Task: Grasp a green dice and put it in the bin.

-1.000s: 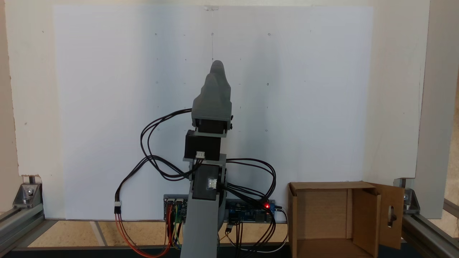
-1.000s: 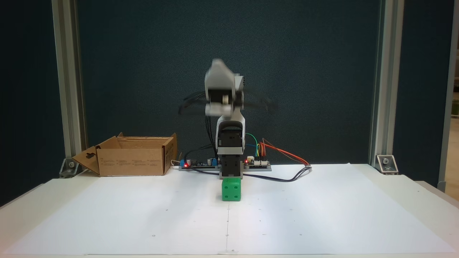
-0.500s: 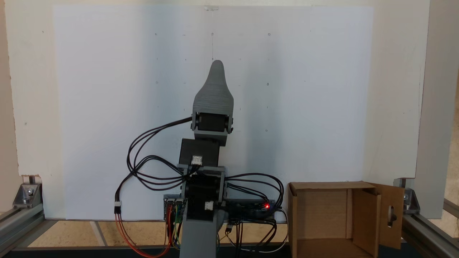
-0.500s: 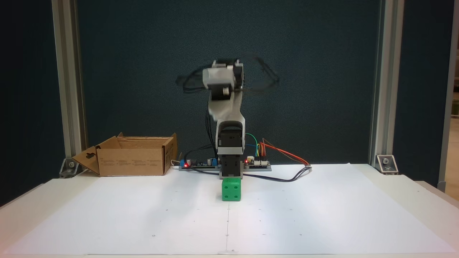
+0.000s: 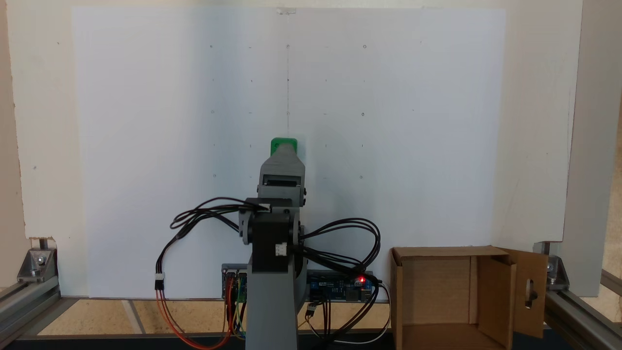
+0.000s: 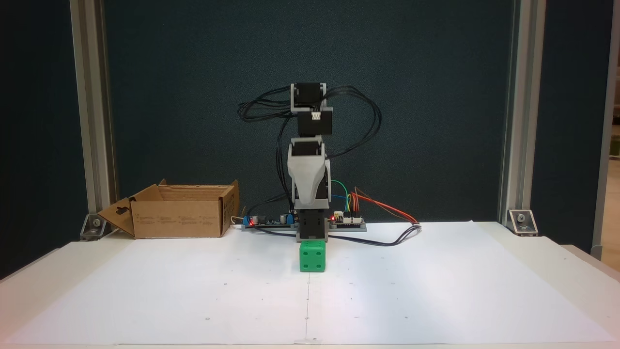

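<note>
The green dice [image 6: 312, 256] sits on the white paper just in front of the arm's base; in a fixed view the green dice [image 5: 284, 143] has only its far edge peeking past the grey gripper. The arm is folded, and the gripper [image 6: 310, 206] hangs pointing down, a short way above and behind the dice. Seen from behind, the gripper [image 5: 284, 152] covers the dice's near side. Its jaws lie one behind the other, so their gap is hidden. The bin, a brown cardboard box [image 6: 179, 212], stands beside the base with its flaps open; in the other fixed view the box [image 5: 435, 291] is at the lower right.
Circuit boards [image 6: 346, 220] with coloured wires flank the arm's base, and black cables [image 5: 340, 238] loop around the arm. Aluminium frame posts [image 6: 514, 111] stand at the table's corners. White paper [image 6: 436, 291] covers the table.
The arm has folded back and the gripper has swung down from pointing forward over the paper to pointing at the dice. The dice and box have not moved.
</note>
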